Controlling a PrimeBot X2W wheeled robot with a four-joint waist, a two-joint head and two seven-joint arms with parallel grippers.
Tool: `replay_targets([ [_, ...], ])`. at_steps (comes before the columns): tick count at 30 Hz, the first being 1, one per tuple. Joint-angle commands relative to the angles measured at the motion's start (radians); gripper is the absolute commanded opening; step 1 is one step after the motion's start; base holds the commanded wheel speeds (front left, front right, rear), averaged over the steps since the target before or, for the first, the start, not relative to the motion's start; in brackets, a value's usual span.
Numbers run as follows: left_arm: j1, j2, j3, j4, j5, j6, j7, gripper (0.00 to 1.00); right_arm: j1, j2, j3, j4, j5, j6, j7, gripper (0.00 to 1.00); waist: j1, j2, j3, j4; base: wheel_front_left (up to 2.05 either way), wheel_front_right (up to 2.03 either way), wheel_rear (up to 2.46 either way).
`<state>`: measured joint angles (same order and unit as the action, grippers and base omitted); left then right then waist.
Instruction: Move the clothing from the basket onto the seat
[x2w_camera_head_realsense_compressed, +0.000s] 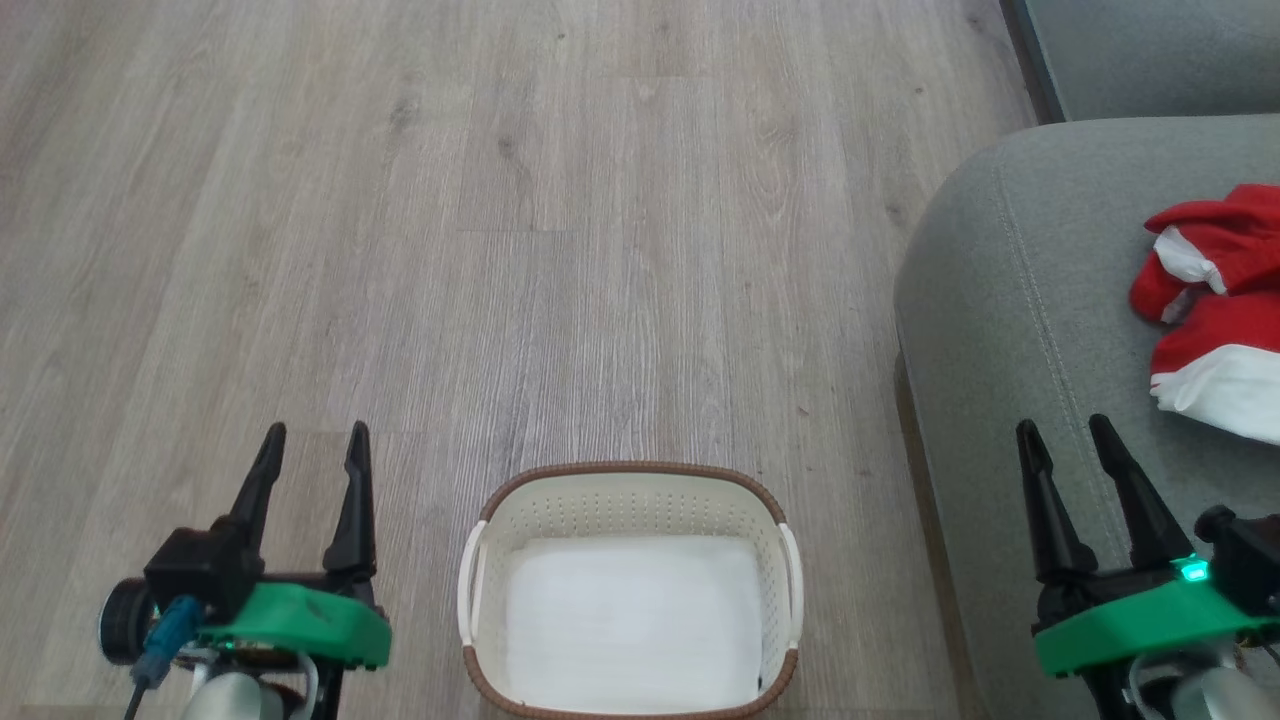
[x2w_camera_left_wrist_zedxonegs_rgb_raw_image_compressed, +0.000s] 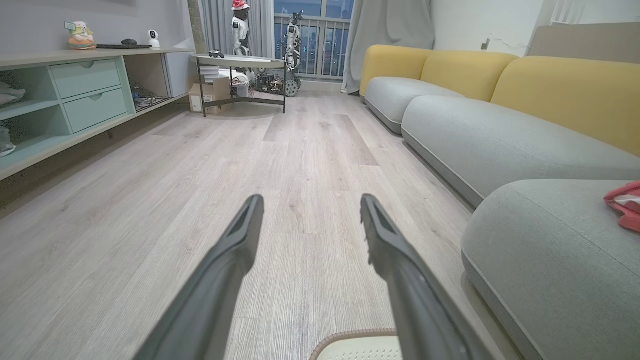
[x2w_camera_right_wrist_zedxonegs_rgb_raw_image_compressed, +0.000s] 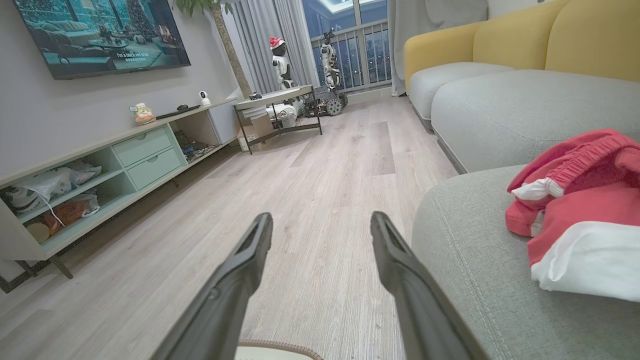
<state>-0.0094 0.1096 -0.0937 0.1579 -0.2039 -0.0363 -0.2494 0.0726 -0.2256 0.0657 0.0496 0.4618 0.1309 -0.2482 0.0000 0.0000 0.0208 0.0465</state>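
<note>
Red-and-white garment (x2w_camera_head_realsense_compressed: 1215, 300), crumpled on grey-green sofa seat (x2w_camera_head_realsense_compressed: 1000, 300), well apart from cream laundry basket (x2w_camera_head_realsense_compressed: 630, 468); judged light, limp, unbreakable, easiest pinched at a raised red fold or the gathered waistband; left gripper (x2w_camera_head_realsense_compressed: 315, 430) and right gripper (x2w_camera_head_realsense_compressed: 1064, 425) both spread, holding nothing.

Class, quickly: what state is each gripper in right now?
Left gripper: open, holding nothing.
Right gripper: open, holding nothing.
</note>
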Motion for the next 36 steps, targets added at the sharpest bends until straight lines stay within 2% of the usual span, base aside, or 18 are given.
replay_targets([
  [1,-0.026,0.001,0.04,-0.026,0.014,-0.007,-0.012,1.0,-0.041,-0.029,0.017,-0.027,0.008,0.0,-0.013,1.0,0.0,0.0,0.0,0.0,0.0,0.0,0.0],
  [11,-0.033,-0.009,0.051,0.004,0.019,-0.025,-0.012,1.0,-0.043,-0.027,0.024,-0.016,0.011,0.0,-0.013,1.0,0.0,0.0,0.0,-0.003,0.0,0.0,0.0],
  [12,-0.001,-0.015,0.01,0.035,0.008,-0.026,0.0,0.0,0.0,0.0,0.006,0.015,0.006,0.0,0.0,0.0,0.0,0.0,0.0,-0.003,0.0,0.0,0.0],
  [18,0.036,-0.025,0.008,0.124,-0.003,-0.026,0.007,0.0,0.027,0.014,0.022,0.106,0.015,0.0,0.004,0.0,0.0,0.0,0.0,-0.003,0.0,0.0,0.0],
  [36,0.018,-0.03,0.035,0.119,-0.195,-0.035,0.055,0.0,-0.001,0.031,0.002,0.118,0.176,0.0,0.047,0.0,0.0,0.0,-0.002,-0.009,0.0,0.0,0.0],
])
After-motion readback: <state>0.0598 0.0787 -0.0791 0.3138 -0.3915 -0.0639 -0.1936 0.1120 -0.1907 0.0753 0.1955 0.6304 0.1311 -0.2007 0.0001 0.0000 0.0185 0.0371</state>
